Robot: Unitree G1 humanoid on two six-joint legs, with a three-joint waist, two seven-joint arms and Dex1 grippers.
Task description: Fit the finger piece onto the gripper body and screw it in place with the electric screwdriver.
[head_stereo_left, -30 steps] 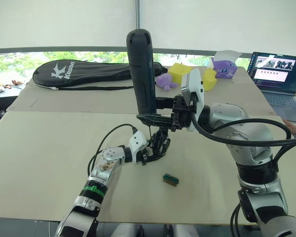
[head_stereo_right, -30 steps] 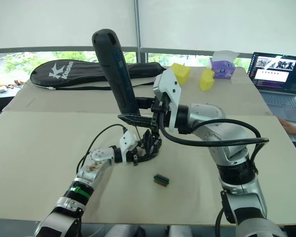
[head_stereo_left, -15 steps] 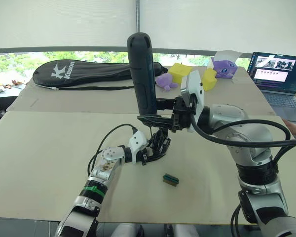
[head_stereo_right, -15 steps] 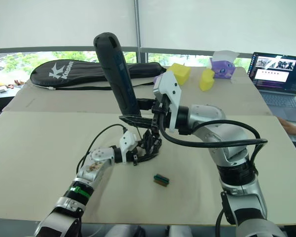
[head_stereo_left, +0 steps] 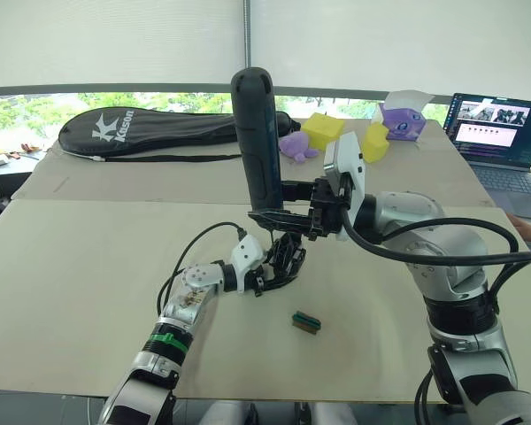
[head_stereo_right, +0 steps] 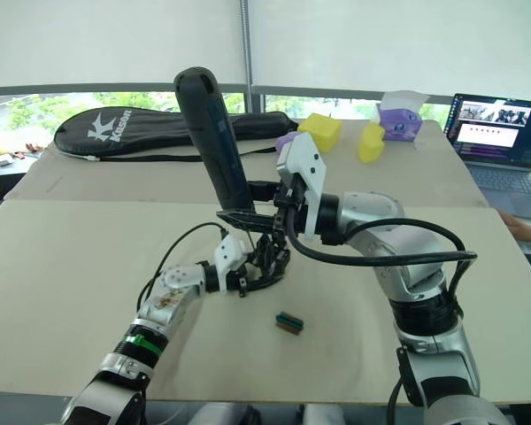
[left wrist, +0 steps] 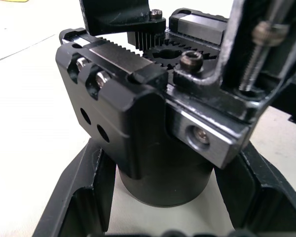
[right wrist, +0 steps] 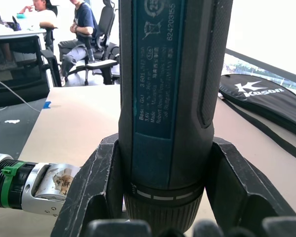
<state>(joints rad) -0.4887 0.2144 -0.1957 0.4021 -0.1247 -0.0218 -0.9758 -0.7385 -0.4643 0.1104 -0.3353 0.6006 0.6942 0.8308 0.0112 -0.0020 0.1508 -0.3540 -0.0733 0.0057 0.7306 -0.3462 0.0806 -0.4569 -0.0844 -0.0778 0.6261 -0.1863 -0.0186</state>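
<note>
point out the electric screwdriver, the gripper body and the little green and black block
electric screwdriver (head_stereo_left: pixel 258 133), left eye view, middle of its barrel.
gripper body (left wrist: pixel 138 133), left wrist view, its black front face.
green-and-black block (head_stereo_left: pixel 306 321), left eye view, its centre.

The right gripper (head_stereo_right: pixel 248 202) clasped the electric screwdriver (head_stereo_right: pixel 211 133) nearly upright, tilted slightly left, directly above the gripper body (head_stereo_right: pixel 267 259) that the left gripper (head_stereo_right: pixel 258 268) gripped on the table (head_stereo_right: pixel 62 266), with a small green-and-black block (head_stereo_right: pixel 288 323) lying nearby.
</note>
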